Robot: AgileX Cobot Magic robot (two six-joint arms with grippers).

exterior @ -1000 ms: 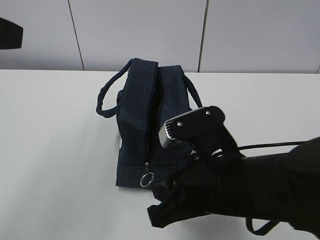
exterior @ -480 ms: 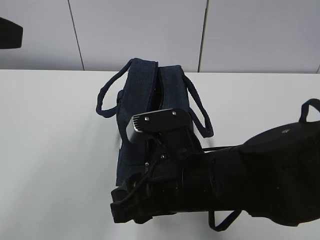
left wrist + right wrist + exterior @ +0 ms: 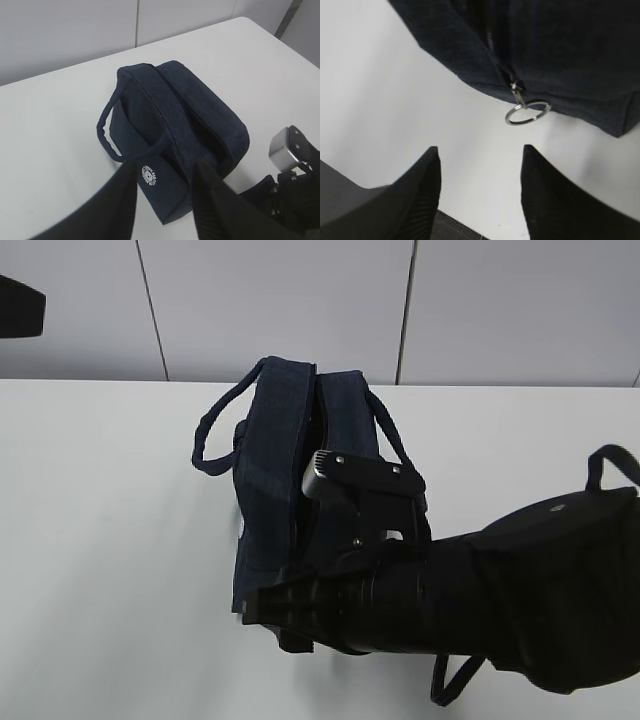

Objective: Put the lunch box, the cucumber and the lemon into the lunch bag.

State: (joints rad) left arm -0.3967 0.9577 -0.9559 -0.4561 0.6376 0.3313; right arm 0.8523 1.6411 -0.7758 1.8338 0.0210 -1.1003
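Lunch bag [image 3: 560,55] ring pull [image 3: 527,112] just beyond right fingers [image 3: 427,195], untouched

Matt navy cloth lunch bag [image 3: 270,460], shiny metal ring pull [image 3: 527,113], smooth white table [image 3: 110,540].

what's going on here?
The right arm is reaching across the front of the lunch bag on the white table. Its right gripper is open and empty, lined up short of the silver ring pull at the bag's lower end. The left gripper hovers off to the left of the bag, holding nothing. No lunch box, cucumber or lemon is in view.
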